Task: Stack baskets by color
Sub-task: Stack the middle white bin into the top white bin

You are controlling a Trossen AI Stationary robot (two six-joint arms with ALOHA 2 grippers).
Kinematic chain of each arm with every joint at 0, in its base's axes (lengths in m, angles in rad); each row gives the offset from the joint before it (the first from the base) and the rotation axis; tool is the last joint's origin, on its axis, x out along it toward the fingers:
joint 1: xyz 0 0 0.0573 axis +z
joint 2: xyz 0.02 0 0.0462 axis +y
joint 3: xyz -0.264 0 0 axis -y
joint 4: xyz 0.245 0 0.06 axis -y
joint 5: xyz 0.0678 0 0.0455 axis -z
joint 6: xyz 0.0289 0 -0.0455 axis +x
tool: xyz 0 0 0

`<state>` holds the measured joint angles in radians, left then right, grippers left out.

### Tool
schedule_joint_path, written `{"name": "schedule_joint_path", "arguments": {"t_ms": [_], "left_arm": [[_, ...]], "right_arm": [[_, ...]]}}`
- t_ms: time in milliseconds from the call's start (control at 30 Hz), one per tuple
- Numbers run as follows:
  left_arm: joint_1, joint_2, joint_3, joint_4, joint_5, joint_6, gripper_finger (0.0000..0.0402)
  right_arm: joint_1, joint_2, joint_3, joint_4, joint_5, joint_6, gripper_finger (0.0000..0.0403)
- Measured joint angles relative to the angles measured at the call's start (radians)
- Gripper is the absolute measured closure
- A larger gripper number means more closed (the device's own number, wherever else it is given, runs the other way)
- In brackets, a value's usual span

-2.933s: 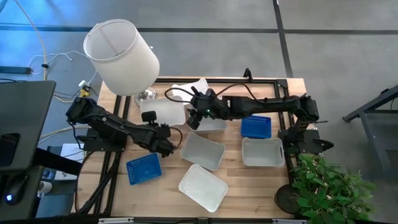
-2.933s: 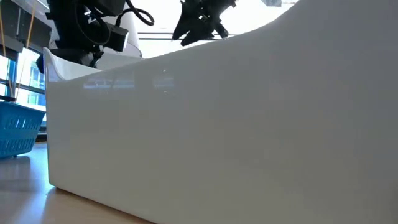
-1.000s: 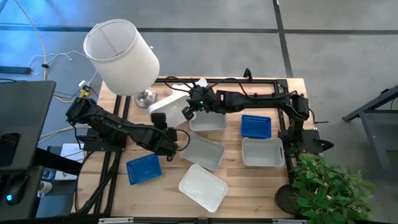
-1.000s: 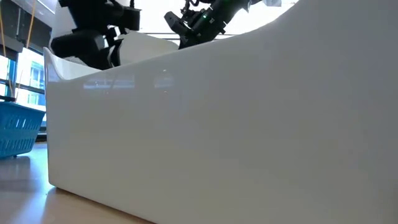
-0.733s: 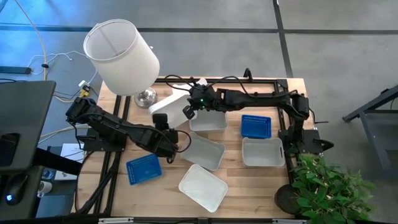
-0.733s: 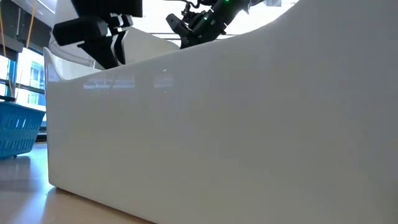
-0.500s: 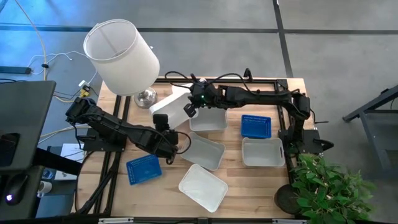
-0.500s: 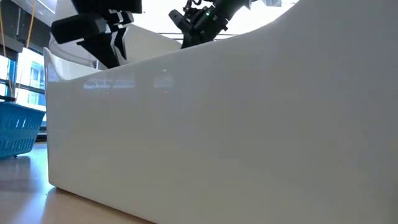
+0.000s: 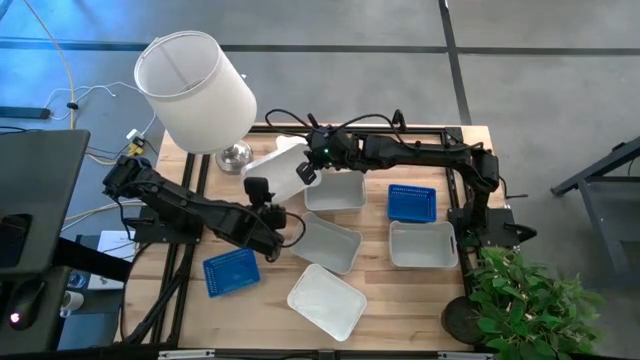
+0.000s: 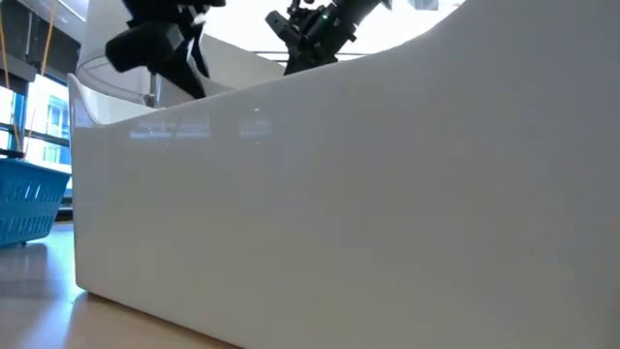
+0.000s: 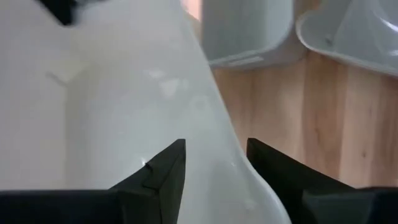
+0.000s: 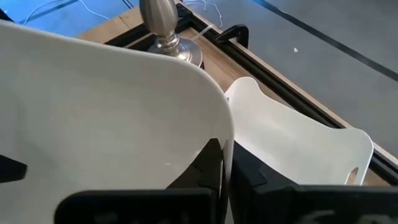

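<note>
A white basket (image 9: 278, 168) hangs tilted over the table's far left part, between my two grippers. My left gripper (image 9: 272, 203) is partly open at its near side, and my right gripper (image 9: 306, 170) is shut on its right side. Another white basket (image 12: 298, 143) lies behind it by the far edge. More white baskets rest on the table at the far middle (image 9: 335, 191), the centre (image 9: 325, 241), the near middle (image 9: 325, 298) and the right (image 9: 422, 244). Two blue baskets lie flat at the right (image 9: 411, 203) and the near left (image 9: 231, 271). My left gripper has the white basket's wall (image 11: 214, 155) between its fingers, one finger (image 11: 163, 177) inside the basket and the other (image 11: 277, 174) outside. It slants down from the near left. My right gripper pinches the basket's wall at the rim (image 12: 225, 134) between its two fingers (image 12: 210, 168), one inside and one outside, slanting down from the table's right. The basket sits tilted in my right gripper's hold.
A lamp with a big white shade (image 9: 195, 90) and a metal base (image 9: 236, 153) stands at the far left corner, close behind the held basket. The near white basket (image 10: 387, 194) fills the low view. A potted plant (image 9: 530, 300) stands off the table's near right corner.
My left gripper has risen a little, carrying the white basket upward and slightly toward the far edge. My left gripper has tipped as it rose, and the basket now sits more tilted than before. My right gripper has closed and my left gripper has opened.
</note>
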<state>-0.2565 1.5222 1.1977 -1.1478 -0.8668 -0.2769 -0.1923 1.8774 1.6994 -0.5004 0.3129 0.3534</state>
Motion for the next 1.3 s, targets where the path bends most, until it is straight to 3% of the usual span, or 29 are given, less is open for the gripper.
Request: {"name": "schedule_joint_path", "arguments": {"t_ms": [200, 500, 967, 1167, 1300], "left_arm": [[0.0, -0.013, 0.02, 0.0, 0.057, 0.0, 0.0245], [0.036, -0.012, 0.052, 0.005, 0.287, 0.044, 0.0241], [0.109, -0.011, 0.052, -0.011, 0.312, 0.046, 0.0154], [0.122, -0.015, 0.052, 0.0, 0.33, 0.082, 0.0153], [0.111, -0.015, 0.069, 0.022, 0.269, 0.084, 0.0155]], "right_arm": [[0.009, 0.0, 0.0, -0.012, 0.012, 0.005, 0.0403], [0.01, 0.0, 0.0, -0.013, 0.006, 0.005, 0.0403], [0.017, 0.0, 0.0, -0.041, 0.072, -0.006, 0.0403], [0.01, 0.0, 0.0, -0.051, 0.097, -0.007, 0.0403], [0.01, 0.0, -0.001, -0.035, 0.1, -0.003, 0.0403]]}}
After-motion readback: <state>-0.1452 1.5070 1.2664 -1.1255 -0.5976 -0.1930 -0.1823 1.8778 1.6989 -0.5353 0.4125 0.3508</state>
